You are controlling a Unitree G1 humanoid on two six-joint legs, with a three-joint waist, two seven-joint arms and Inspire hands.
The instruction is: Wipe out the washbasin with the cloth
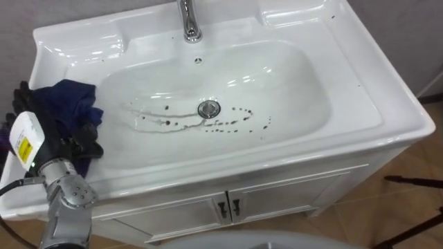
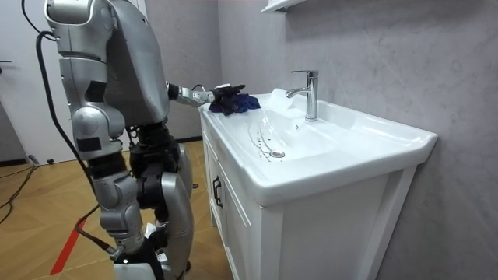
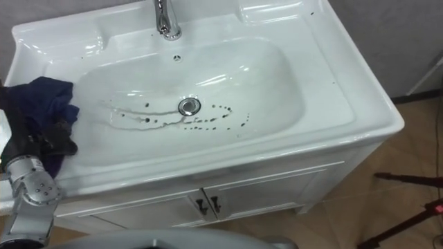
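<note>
At the frame's left edge, we see the robot's left hand (image 1: 69, 142), dark fingers open on a crumpled dark blue cloth (image 1: 69, 100) lying on the rim of the white ceramic basin (image 1: 360, 111). Dark specks (image 1: 235, 123) lie beside the round metal drain (image 1: 209, 108), so we judge the wiping barely begun.

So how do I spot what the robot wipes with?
Find the big white basin, then its left rim. A dark blue cloth lies bunched there under the robot's left hand. It is the only blue, crumpled thing.
</note>
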